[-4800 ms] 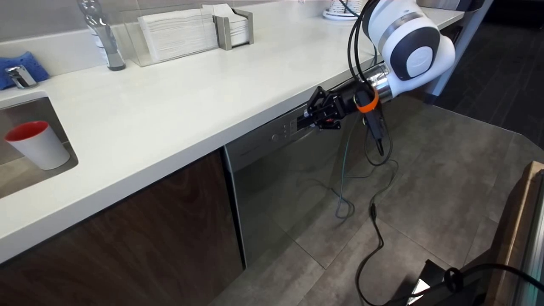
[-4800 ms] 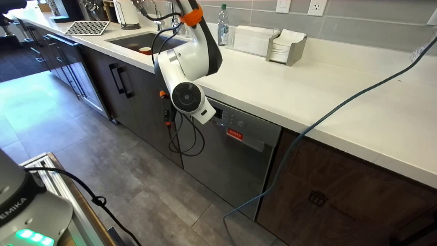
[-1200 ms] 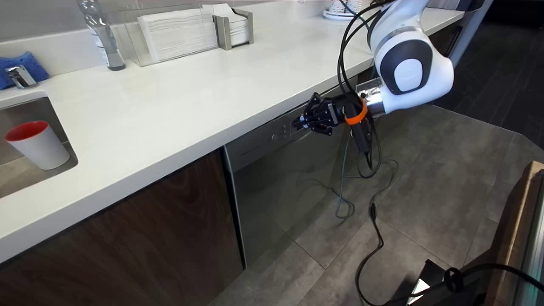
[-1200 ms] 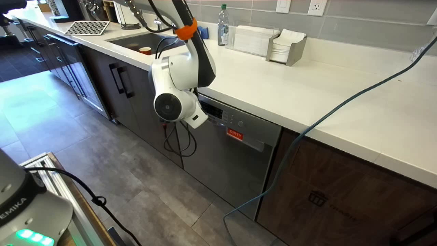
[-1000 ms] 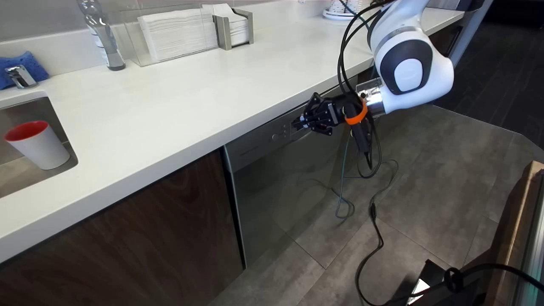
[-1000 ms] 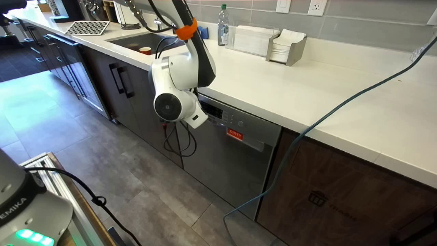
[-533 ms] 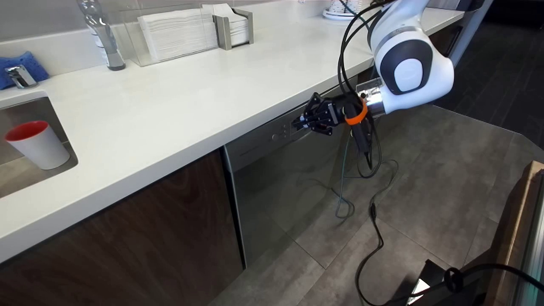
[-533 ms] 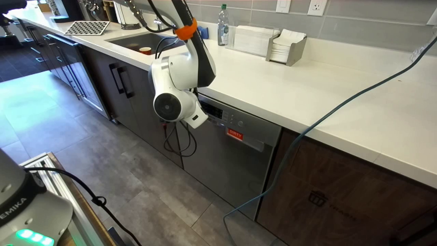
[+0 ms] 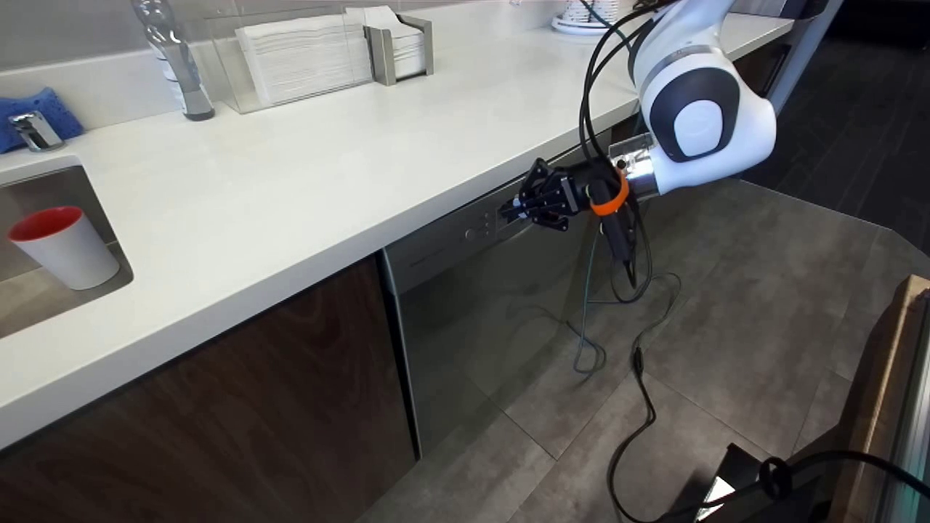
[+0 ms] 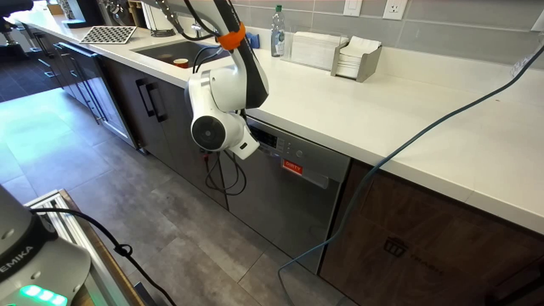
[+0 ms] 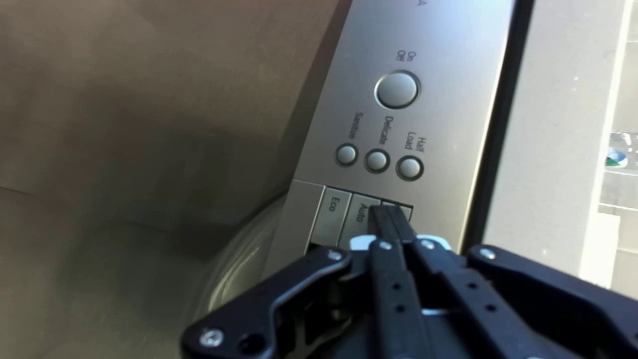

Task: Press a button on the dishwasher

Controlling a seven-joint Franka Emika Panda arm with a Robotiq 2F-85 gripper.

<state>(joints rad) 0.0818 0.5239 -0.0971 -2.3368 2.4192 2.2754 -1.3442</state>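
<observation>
1. Dishwasher [image 10: 289, 208]. Flat front, grey steel; set beneath the white, smooth countertop [image 9: 327, 174]; between 5 and 6 o'clock from centre in an exterior view.
2. Label [image 10: 292, 166]. Red rectangle, lettered "DIRTY"; between 4 and 5 o'clock from the dark display [image 10: 267, 138].
3. Round controls, wrist view, clock read from the gripper [image 11: 391, 212]. On/Off button [image 11: 398, 89], broad silver disc, 12 o'clock; three small buttons [image 11: 377, 160], ring-edged, between 11 and 12.
4. Eco key [image 11: 330, 222] and Auto key [image 11: 356, 224]. Flat, rectangular, metallic; 9 o'clock.
5. Gripper. Black, two slim straight fingers pressed together; tips over the keys just beside "Auto". Contact cannot be told.
6. Surroundings, clock read from the gripper in an exterior view:
   - Arm [image 9: 701, 123], white, rounded shell; 2.
   - Holder [image 9: 380, 57], grey, slotted, with white paper napkins [image 9: 408, 54]; 11.
   - Bottle [image 9: 185, 83], clear; 10.
   - Cup [image 9: 76, 254], tapered, white outside, red inside, in the grey sink [image 9: 54, 192]; 9.
   - Cabinet door [image 9: 240, 407], dark brown, wood-grained; 8.
   - Floor [image 9: 741, 305], grey tile; 4.
</observation>
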